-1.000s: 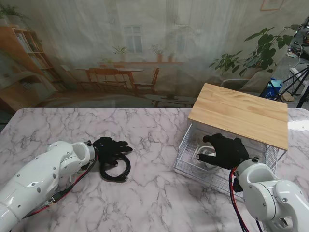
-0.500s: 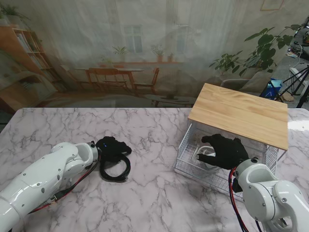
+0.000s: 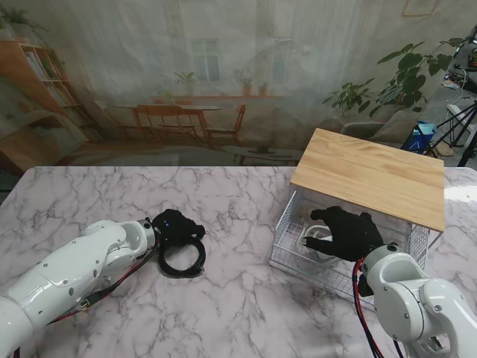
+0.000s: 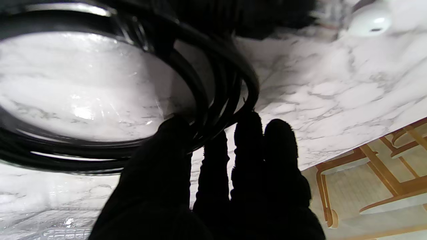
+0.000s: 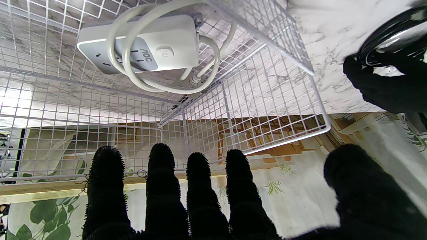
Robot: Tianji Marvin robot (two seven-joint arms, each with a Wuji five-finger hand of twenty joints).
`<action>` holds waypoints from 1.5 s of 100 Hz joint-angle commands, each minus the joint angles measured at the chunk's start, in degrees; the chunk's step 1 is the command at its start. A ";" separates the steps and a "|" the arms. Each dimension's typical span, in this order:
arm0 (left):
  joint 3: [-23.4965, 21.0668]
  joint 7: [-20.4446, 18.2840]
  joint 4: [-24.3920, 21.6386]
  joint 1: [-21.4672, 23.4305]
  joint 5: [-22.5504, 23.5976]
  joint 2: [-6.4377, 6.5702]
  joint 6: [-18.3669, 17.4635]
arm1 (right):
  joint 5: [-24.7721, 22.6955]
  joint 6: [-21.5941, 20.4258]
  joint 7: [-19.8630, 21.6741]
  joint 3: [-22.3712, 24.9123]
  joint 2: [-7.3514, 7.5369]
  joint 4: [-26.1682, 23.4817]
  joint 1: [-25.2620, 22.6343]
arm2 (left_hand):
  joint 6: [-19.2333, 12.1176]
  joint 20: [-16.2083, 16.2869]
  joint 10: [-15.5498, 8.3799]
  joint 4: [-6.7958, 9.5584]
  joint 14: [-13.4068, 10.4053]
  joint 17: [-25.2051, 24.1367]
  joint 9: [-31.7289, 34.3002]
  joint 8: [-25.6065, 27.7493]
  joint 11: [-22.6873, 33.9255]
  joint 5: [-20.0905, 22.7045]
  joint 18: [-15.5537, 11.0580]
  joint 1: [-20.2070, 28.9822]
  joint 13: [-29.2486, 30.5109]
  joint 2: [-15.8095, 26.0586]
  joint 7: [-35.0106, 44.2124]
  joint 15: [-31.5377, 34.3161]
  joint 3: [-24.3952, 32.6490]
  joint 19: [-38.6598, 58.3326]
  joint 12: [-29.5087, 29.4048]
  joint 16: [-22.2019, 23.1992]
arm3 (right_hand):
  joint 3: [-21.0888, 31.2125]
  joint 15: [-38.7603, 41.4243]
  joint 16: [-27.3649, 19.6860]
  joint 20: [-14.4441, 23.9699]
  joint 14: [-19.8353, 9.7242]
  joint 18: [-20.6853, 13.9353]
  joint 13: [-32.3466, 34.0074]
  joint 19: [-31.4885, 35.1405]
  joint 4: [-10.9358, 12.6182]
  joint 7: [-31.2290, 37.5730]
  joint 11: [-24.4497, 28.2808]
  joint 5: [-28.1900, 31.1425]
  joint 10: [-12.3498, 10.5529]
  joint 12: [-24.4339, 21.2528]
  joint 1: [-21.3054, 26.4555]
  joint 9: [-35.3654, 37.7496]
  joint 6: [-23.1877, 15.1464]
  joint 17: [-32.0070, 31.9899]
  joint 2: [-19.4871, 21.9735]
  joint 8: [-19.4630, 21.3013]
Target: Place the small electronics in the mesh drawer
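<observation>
From the stand, a wooden top [image 3: 370, 175] is seen covering the far part of the mesh drawer [image 3: 292, 253], and the right hand [image 3: 346, 233] is held spread and empty over the white power strip [image 3: 316, 240] inside. On the marble table [image 3: 238, 298], at left, a black coiled cable [image 3: 182, 259] is gripped by the left hand [image 3: 176, 226]. In the left wrist view, fingers [image 4: 248, 133] are curled on the glossy coil [image 4: 213, 96]. In the right wrist view, the strip [image 5: 146, 46] is seen wrapped in its own white cord.
</observation>
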 commanded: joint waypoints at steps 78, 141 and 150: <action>0.03 12.58 2.84 0.95 3.47 -0.19 -2.12 | 1.02 0.92 -1.12 -0.32 -0.23 0.43 -0.48 | -9.59 2.20 -7.04 -1.33 -2.85 11.84 18.64 7.93 -9.52 11.66 -3.26 5.91 14.29 -2.13 16.80 4.73 6.76 5.28 -15.14 -2.61 | -1.64 -2.32 0.57 0.82 -0.54 -0.30 1.12 -1.29 -1.14 1.51 -0.79 0.07 -0.64 -0.17 2.59 0.73 -2.04 -1.29 2.28 -1.65; -5.19 22.96 0.91 3.51 8.02 0.05 -1.89 | 2.27 0.39 -2.74 -0.07 -0.42 0.63 -0.98 | -9.43 4.71 -6.09 -0.72 -4.75 11.01 16.47 9.54 -2.90 8.79 -3.92 7.23 13.14 -0.76 18.46 8.26 5.09 6.09 -8.92 -0.38 | -2.47 -2.10 0.64 0.86 -0.54 -0.29 1.49 -1.23 -1.15 1.85 -0.48 0.23 -0.55 -0.10 3.35 1.07 -1.35 -0.96 2.21 -1.90; -7.68 24.21 -0.43 4.80 8.96 0.00 -2.15 | 2.85 0.08 -3.48 0.01 -0.50 0.73 -1.10 | -9.51 4.76 -6.10 -0.59 -4.78 11.29 16.62 9.54 -2.73 8.95 -3.99 7.21 13.38 -0.90 18.53 8.42 5.11 6.21 -8.67 -0.45 | -2.42 -1.97 0.67 0.90 -0.51 -0.44 1.70 -1.10 -1.13 1.85 -0.28 0.35 -0.69 -0.04 3.06 1.19 -0.58 -0.77 1.87 -1.99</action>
